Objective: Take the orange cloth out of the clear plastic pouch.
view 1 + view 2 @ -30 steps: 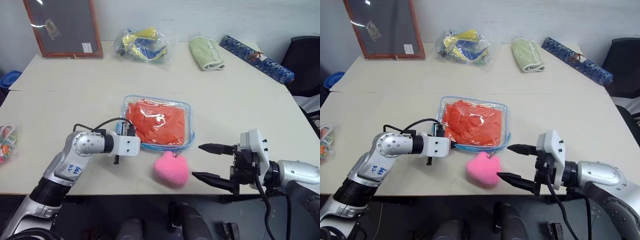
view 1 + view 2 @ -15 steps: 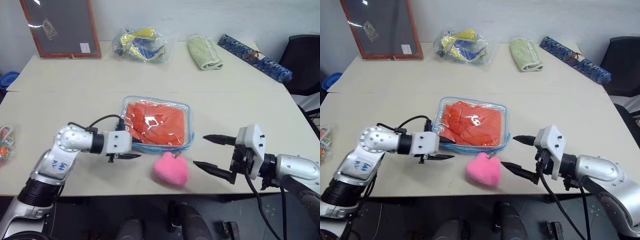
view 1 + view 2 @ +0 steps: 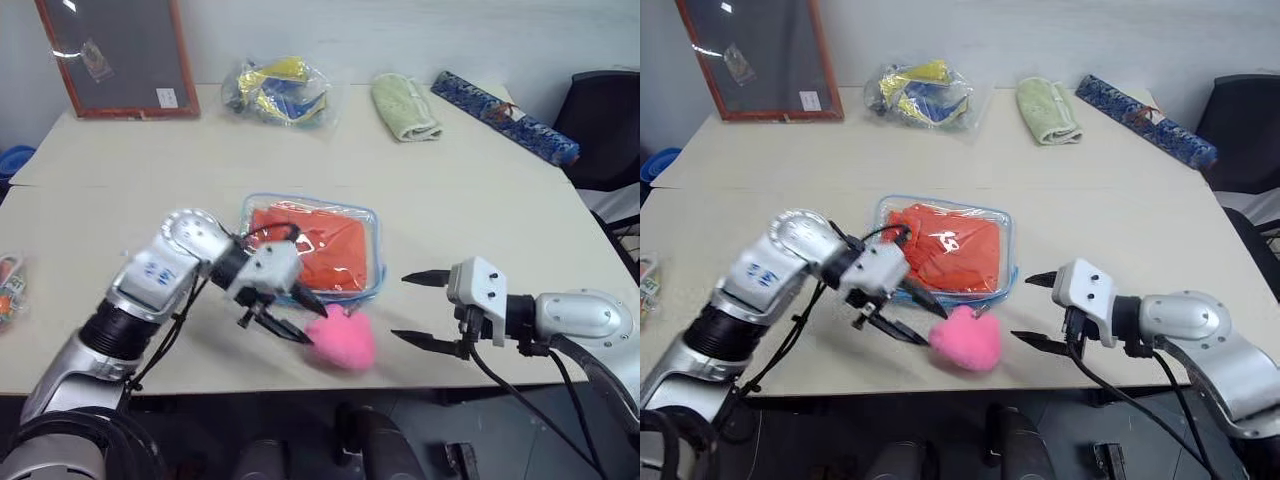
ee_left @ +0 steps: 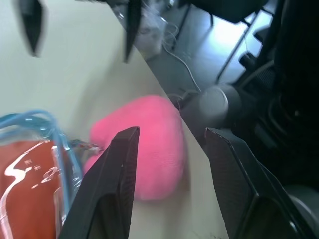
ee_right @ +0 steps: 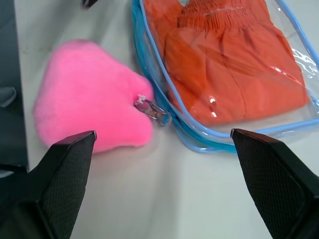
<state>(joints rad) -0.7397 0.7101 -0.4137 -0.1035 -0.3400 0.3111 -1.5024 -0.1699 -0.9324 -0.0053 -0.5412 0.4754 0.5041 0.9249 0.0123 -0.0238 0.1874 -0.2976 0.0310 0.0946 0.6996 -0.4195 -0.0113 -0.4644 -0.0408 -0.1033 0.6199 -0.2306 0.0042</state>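
Beige table [image 3: 480, 210], and the clear plastic pouch [image 3: 372, 232] lies flat near its middle, the orange cloth [image 3: 325, 248] sealed inside. Left gripper [image 3: 292, 318] hovers at the pouch's near edge, jaws parted, nothing held, pointed at the pink plush charm [image 3: 342, 338]. Right gripper [image 3: 418, 312] waits spread wide, empty. Pinching the charm would help pull the pouch's zip open.

Cloth [image 3: 322, 247] inside pouch [image 3: 372, 222] mid-table [image 3: 470, 200]; plush charm [image 3: 342, 338] just before it, between left gripper [image 3: 292, 315] and right gripper [image 3: 416, 311]; towel [image 3: 402, 105] far behind
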